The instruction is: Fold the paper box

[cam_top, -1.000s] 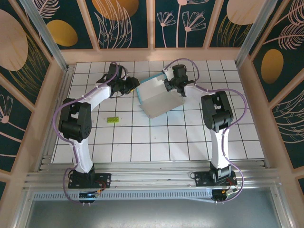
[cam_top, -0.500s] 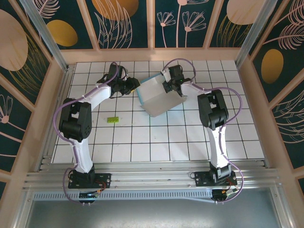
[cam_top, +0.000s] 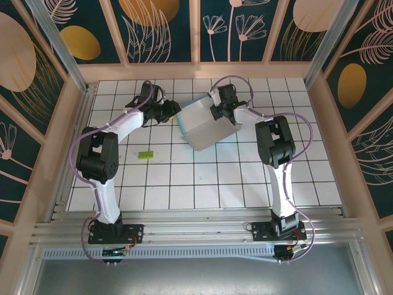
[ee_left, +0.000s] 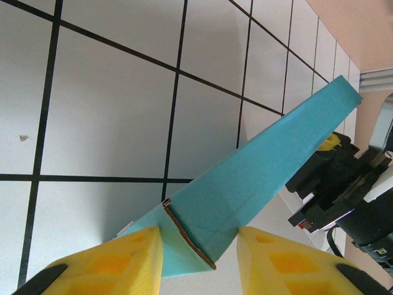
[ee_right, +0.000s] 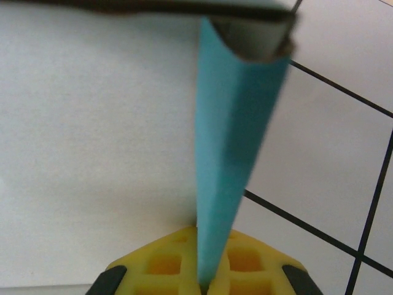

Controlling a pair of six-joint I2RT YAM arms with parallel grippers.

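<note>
Right gripper (ee_right: 202, 278) pinching paper box (cam_top: 206, 129) flap; left gripper (ee_left: 199, 238) clamps corner between fingers. Wall-raising step, probably; next needs crease pressed.

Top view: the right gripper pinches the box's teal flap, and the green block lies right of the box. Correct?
No. The block lies left of the box, as the top view shows. The right gripper does pinch the teal flap.

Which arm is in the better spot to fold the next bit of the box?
Probably right. The right fingers are shut on a teal flap of the paper box, ready to bend it. The left fingers sit around a corner, and I can't tell if they grip it.
</note>
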